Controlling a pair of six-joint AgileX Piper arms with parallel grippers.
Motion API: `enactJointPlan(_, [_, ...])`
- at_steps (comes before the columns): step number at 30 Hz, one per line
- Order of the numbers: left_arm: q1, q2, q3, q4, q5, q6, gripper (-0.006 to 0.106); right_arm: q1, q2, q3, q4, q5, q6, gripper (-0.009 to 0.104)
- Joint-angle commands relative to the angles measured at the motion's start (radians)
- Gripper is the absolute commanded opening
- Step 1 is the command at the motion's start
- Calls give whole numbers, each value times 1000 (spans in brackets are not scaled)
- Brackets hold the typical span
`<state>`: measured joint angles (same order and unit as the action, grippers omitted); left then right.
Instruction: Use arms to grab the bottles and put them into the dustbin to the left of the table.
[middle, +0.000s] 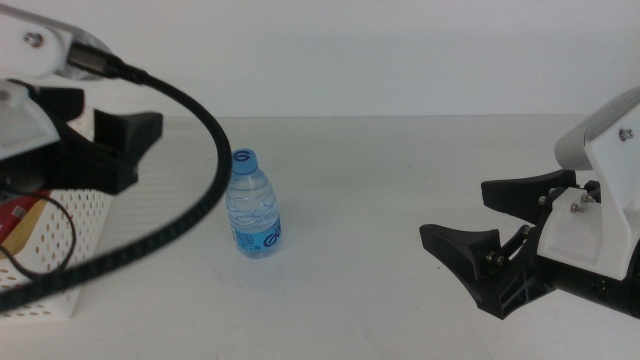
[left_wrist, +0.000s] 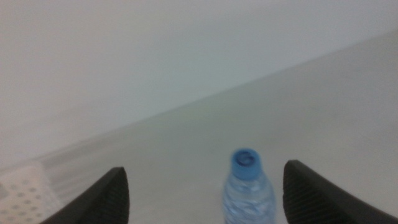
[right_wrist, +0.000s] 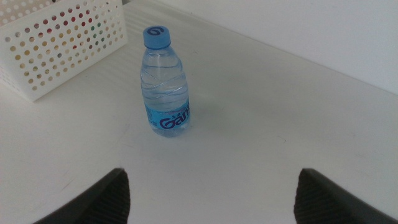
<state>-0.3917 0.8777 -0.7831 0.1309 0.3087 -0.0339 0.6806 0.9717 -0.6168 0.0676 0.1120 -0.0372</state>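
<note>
A small water bottle (middle: 253, 205) with a blue cap and blue label stands upright on the off-white table (middle: 380, 300). It also shows in the left wrist view (left_wrist: 249, 190) and the right wrist view (right_wrist: 165, 84). The white perforated dustbin (middle: 70, 245) stands at the left, with red and yellow shapes (middle: 20, 222) inside it. My left gripper (middle: 120, 150) hangs open and empty over the dustbin, left of the bottle; its jaws stand wide apart in the left wrist view (left_wrist: 205, 171). My right gripper (middle: 455, 212) is open and empty at the right, well apart from the bottle (right_wrist: 211, 180).
The left arm's black cable (middle: 190, 200) loops down in front of the dustbin, close to the bottle's left side. The dustbin also shows in the right wrist view (right_wrist: 56, 43), beside the bottle. A pale wall (middle: 400, 50) backs the table.
</note>
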Motion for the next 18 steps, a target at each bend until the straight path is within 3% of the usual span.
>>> enactJointPlan(1, [29,-2,-30,1,-110,5,76,4,-12,-28,-6,-70,-13,78])
enactJointPlan(18, [68,0,297,-36,-527,-19,77,4,-12,-28,-6,-67,-13,78])
